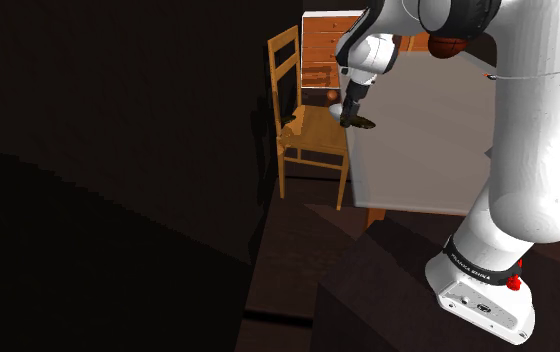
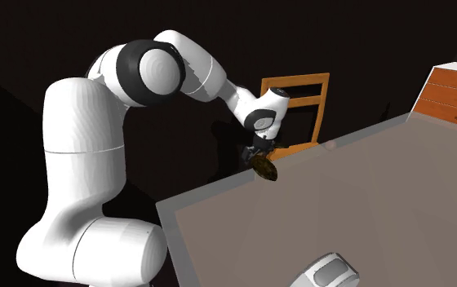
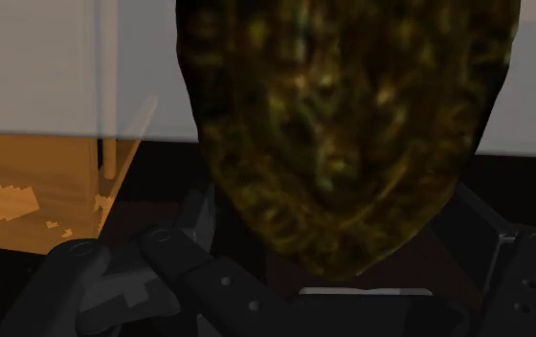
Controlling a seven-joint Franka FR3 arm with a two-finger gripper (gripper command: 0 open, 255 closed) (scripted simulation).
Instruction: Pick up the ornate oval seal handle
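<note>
The ornate oval seal handle (image 3: pixel 343 124) is a dark olive-gold piece with a carved surface. It sits close in front of the hand in the wrist view, and its lower end reaches down between the black finger bases. My gripper (image 1: pixel 352 112) points down over the grey table's (image 1: pixel 438 140) edge beside the chair, shut on the seal handle (image 1: pixel 362 122). In the second exterior view the gripper (image 2: pixel 259 155) holds the seal handle (image 2: pixel 265 168) at the table's (image 2: pixel 366 204) far edge. I cannot tell whether the handle touches the table or hangs just above it.
A wooden chair (image 1: pixel 303 115) stands against the table edge right beside the gripper, its backrest (image 2: pixel 300 91) rising behind. A wooden dresser (image 2: pixel 451 90) is at the far side. A dark reddish-brown object (image 1: pixel 448 44) lies on the table, and a white object (image 2: pixel 329 273) near its front edge.
</note>
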